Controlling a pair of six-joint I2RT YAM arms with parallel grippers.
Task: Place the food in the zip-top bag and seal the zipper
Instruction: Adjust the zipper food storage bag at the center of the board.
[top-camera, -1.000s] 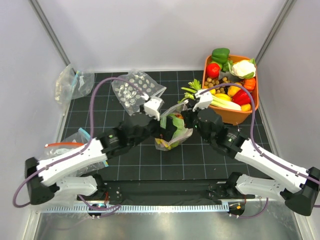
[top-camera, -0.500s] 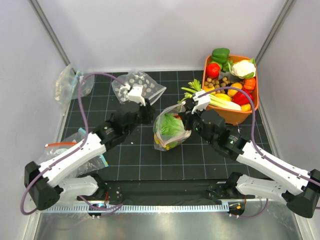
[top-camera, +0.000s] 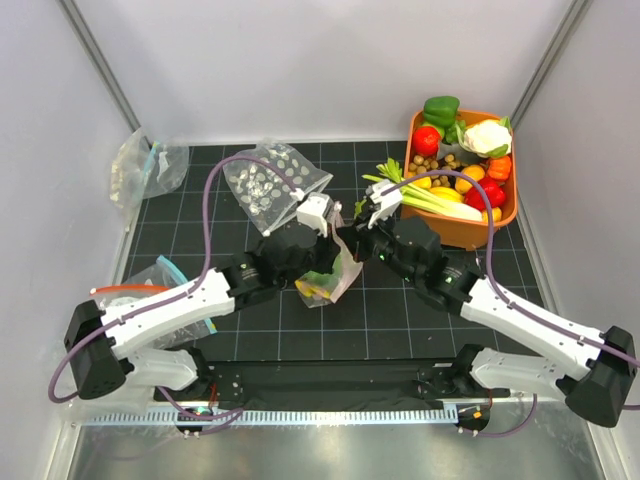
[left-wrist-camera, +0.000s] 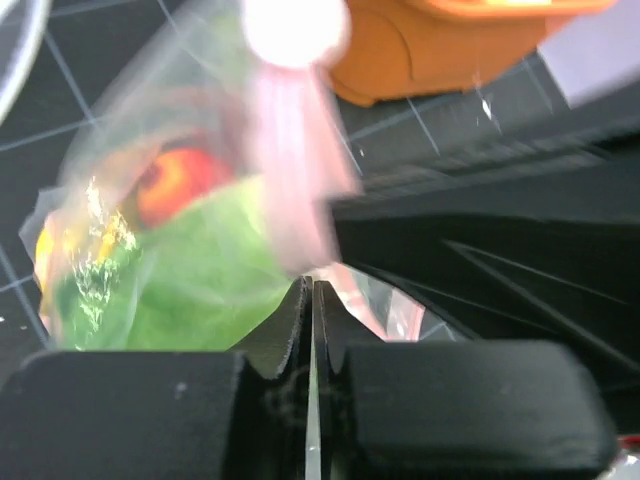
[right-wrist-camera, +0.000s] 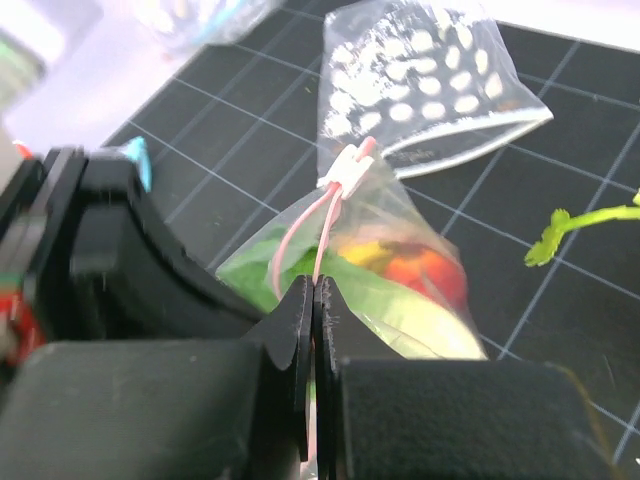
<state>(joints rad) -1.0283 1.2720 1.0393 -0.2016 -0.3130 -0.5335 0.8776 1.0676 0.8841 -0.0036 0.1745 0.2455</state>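
The zip-top bag (top-camera: 322, 284), clear film with a pale pink zipper (right-wrist-camera: 322, 215) and a white slider (right-wrist-camera: 347, 172), hangs mid-mat between both arms. The food shows through it: green lettuce (left-wrist-camera: 190, 290), a red round fruit (right-wrist-camera: 425, 275) and a yellow banana (right-wrist-camera: 366, 250). My right gripper (right-wrist-camera: 314, 280) is shut on the pink zipper strip at the bag's mouth. My left gripper (left-wrist-camera: 310, 283) is shut on the bag's top edge from the other side, with thin film between the jaws. In the top view the two grippers (top-camera: 330, 238) (top-camera: 350, 236) nearly touch above the bag.
An orange bin (top-camera: 468, 232) of toy vegetables stands at the back right, with celery stalks (top-camera: 425, 200) hanging over its left rim. A second dotted bag (top-camera: 268, 180) lies flat behind the left arm. Plain clear bags (top-camera: 145, 165) (top-camera: 140, 288) lie along the left edge.
The left arm swung away to the back left, then returned to the bag's mouth, and its jaws went from open to shut. The right gripper kept its grip and shifted slightly left.
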